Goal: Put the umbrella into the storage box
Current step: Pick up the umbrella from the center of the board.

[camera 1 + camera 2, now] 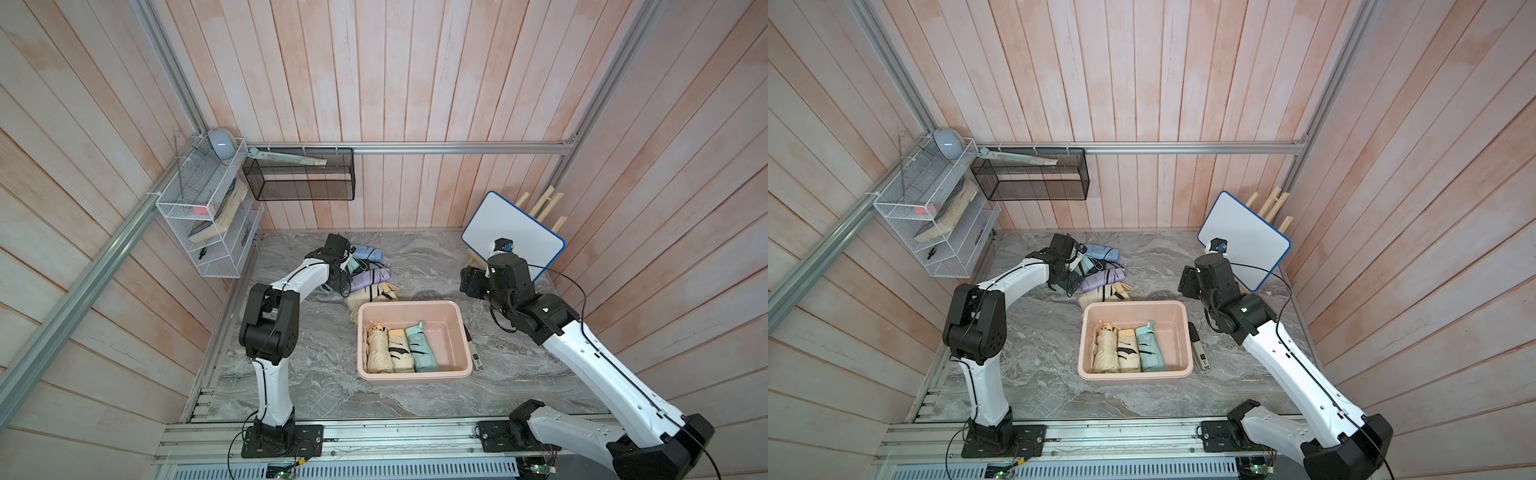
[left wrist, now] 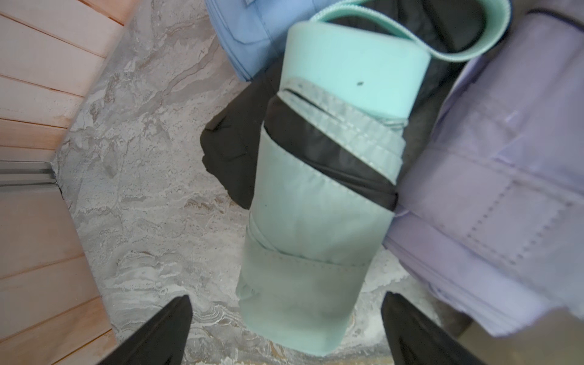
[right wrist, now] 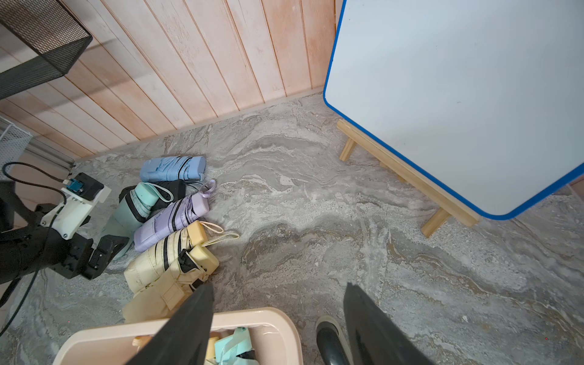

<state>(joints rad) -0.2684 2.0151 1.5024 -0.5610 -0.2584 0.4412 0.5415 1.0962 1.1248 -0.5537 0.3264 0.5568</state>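
One target: mint umbrella, lying in the pile just behind the storage box.
Left gripper: jaws spread, straddling it, not gripping.
Storage box: three stowed umbrellas, room beside them.
Left to do: roughly five loose on the marble tabletop.
Right gripper: jaws parted, empty, held up to the right of the box.

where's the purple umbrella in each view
top views: purple umbrella in the pile beyond the pink box
left wrist: purple umbrella beside the mint umbrella
right wrist: purple umbrella between the mint umbrella and cream umbrellas
landmark: blue umbrella, in all four
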